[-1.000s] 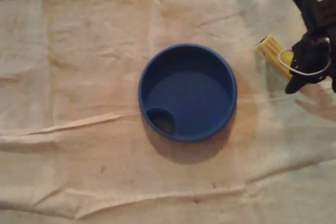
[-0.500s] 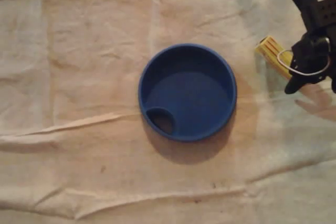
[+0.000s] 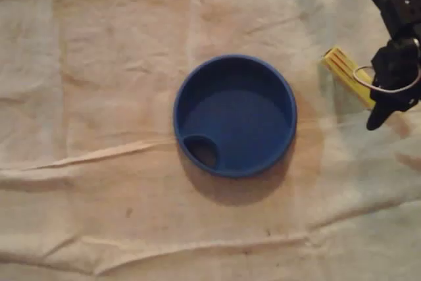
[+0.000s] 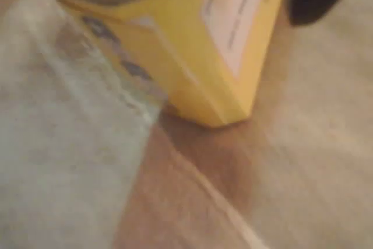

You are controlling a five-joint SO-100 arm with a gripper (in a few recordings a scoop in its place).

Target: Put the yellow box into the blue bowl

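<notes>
A creased beige cloth is being seen covering the whole work surface in the overhead view. At its centre a round, dark blue plastic bowl is being shown standing upright, with a small circular recess lying inside its lower-left rim. To the right of the bowl, and apart from it, the small yellow cardboard box is being observed lying at a slant on the cloth, outside the bowl. Its right end is being covered by the black two-finger gripper, on which a thin silver wire loop is being carried. In the wrist view the box, with a white label, is being seen close up over the cloth. Whether the jaws are being pressed onto the box cannot be told.
</notes>
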